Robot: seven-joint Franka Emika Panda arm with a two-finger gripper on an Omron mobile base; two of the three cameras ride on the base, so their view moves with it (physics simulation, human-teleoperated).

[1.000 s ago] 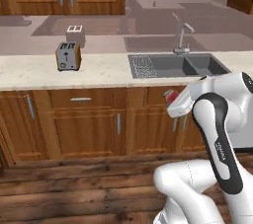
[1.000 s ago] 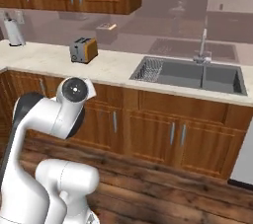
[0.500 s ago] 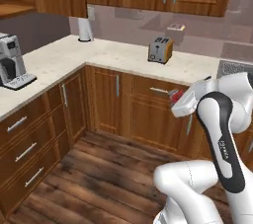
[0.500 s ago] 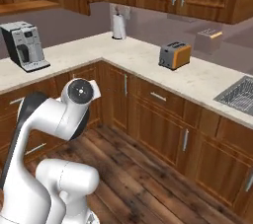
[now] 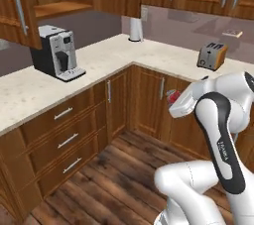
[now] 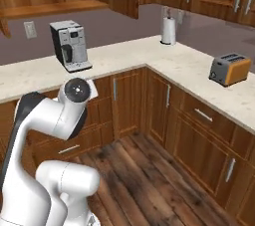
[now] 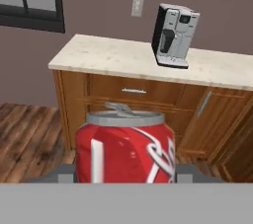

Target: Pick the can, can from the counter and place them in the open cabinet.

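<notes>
My gripper [image 7: 126,174] is shut on a dark red can [image 7: 126,149] with white markings and a silver top, held upright; grey fingertips [image 7: 65,171] show on both its sides. In the left base view the can [image 5: 171,95] peeks out red at the gripper [image 5: 174,102], in front of the arm, over the wooden floor. The open cabinet [image 5: 55,8] hangs at the upper left above the counter [image 5: 114,55], its plank shelf bare and its door [image 5: 20,8] swung out. The same shelf [image 6: 60,7] runs along the top of the right base view, above the counter [image 6: 149,56].
A coffee machine [image 5: 57,53] [image 6: 71,46] [image 7: 175,35] stands on the counter below the cabinet. A paper towel roll [image 5: 135,29] and an orange toaster [image 5: 212,56] [image 6: 228,69] sit further right. Drawer units line the L-shaped counter, with wooden floor between them and me.
Both base views have swung from the sink and toaster stretch to the counter corner with the coffee machine, so the base has turned. The can stays in the gripper.
</notes>
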